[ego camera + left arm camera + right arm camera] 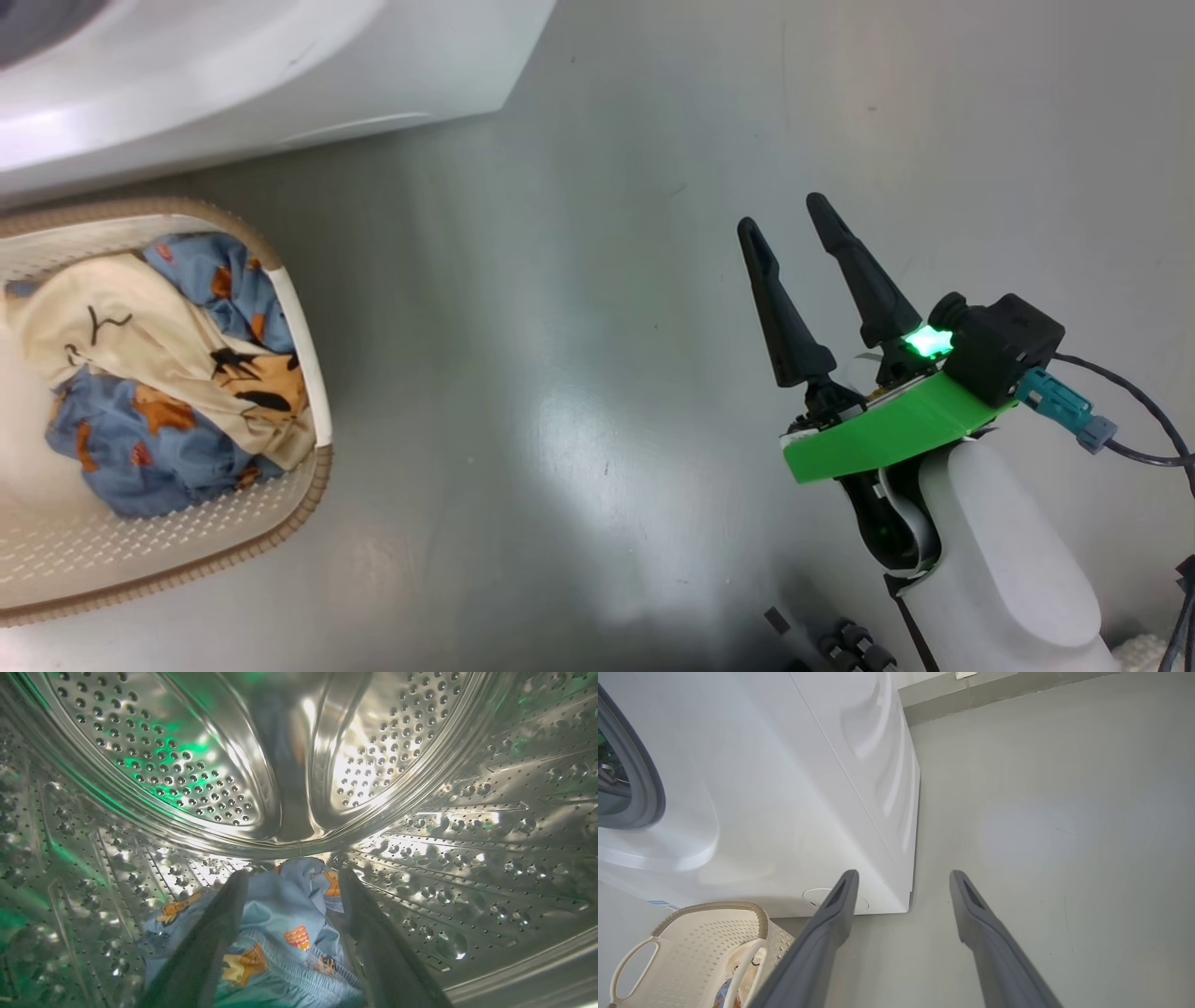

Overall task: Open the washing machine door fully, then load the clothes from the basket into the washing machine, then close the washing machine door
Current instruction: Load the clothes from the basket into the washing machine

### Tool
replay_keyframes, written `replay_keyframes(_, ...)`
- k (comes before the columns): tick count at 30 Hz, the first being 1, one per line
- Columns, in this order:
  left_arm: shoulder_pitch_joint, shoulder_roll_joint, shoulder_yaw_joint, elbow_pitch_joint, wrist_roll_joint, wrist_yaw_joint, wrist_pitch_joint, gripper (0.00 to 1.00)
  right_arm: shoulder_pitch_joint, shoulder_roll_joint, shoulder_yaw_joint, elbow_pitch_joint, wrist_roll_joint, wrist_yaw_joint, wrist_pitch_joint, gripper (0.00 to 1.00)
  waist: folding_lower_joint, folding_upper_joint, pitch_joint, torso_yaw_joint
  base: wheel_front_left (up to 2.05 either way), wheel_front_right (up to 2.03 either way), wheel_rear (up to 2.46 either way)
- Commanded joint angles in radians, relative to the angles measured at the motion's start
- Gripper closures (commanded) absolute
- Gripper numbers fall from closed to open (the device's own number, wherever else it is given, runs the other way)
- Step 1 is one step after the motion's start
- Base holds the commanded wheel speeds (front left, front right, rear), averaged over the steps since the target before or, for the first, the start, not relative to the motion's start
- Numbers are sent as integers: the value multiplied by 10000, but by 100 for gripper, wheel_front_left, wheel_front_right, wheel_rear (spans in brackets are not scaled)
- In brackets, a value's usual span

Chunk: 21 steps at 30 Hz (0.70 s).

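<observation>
Left gripper (293, 873) inside washing machine (280, 75) drum (187, 765), jaws apart, blue printed garment (280, 914) between them. Right gripper (782, 211) beside washing machine, jaws spread, holding nothing. Basket (313, 392) with clothes (140, 373) at washing machine front.

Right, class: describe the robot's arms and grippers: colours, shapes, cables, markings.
The right gripper has two long, tapered black fingers on a bright green plastic bracket, beside a glowing green light and a boxy black camera module. A teal connector feeds a dark cable. The forearm is smooth white. The left gripper has dark fingers too.
</observation>
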<state>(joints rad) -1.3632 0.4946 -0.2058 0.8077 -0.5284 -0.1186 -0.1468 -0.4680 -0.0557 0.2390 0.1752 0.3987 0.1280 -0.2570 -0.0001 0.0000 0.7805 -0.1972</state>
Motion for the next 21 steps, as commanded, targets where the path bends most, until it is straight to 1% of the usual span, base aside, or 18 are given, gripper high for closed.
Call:
replay_keyframes(1, 232, 460, 141, -190, -47, 49, -13, 0, 360, 55, 116, -155, -141, 27, -48, 0, 1, 0, -108, 80, 0, 0, 0)
replay_keyframes(11, 1499, -83, 92, -352, -192, 307, -688, 0, 490, 55, -95, -18, -315, 27, -48, 0, 1, 0, -767, 351, 0, 0, 0)
replay_keyframes(21, 3141, -616, 370, -1180, -287, 536, -1116, 0, 699, 55, -326, 119, -559, 27, -48, 0, 1, 0, -1524, 689, 0, 0, 0)
